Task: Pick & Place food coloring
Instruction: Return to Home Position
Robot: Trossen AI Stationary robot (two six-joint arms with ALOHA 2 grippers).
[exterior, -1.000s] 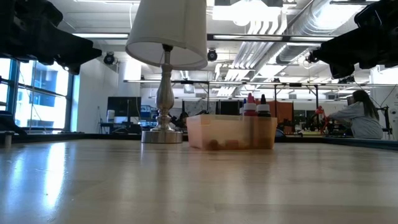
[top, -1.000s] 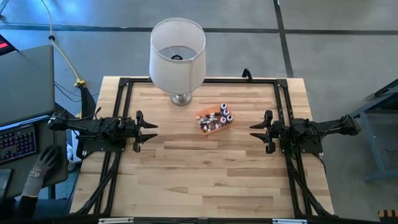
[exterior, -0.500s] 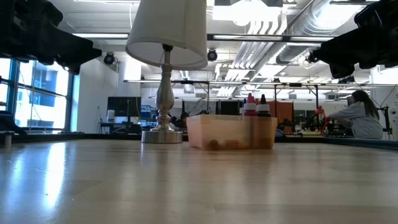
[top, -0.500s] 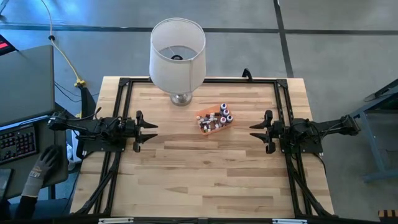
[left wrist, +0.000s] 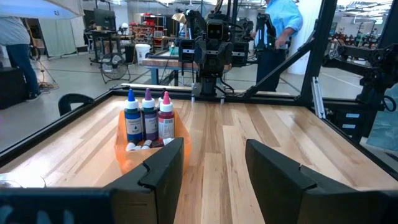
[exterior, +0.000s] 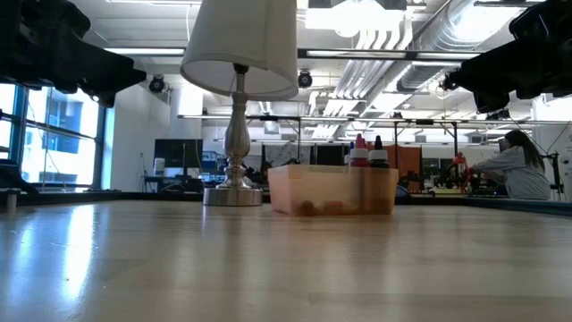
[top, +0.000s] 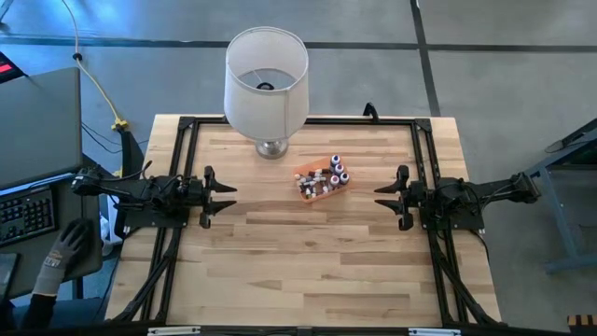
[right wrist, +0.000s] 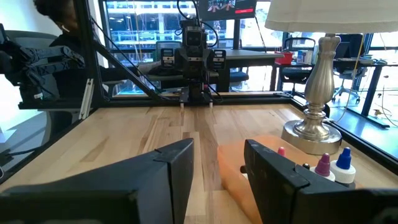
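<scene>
1. High view: bright, even light from overhead. Bench (top: 308, 252) evenly lit, no hot spots; shadows soft and faint around the lamp shade (top: 266, 65).
2. Low view: backlit. Ceiling lights (exterior: 357, 13) blown out; left arm (exterior: 54, 49) and right arm (exterior: 523, 54) near-black silhouettes. Pale sheen on near bench top.
3. Left wrist view: bright, even; left pincer (left wrist: 214, 149) dark, little surface detail.
4. Right wrist view: bright windows (right wrist: 168, 18) behind; right pincer (right wrist: 219, 152) dark against them.

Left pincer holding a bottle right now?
No, the left pincer is open and empty; the food coloring bottles stand in the orange bin.
</scene>
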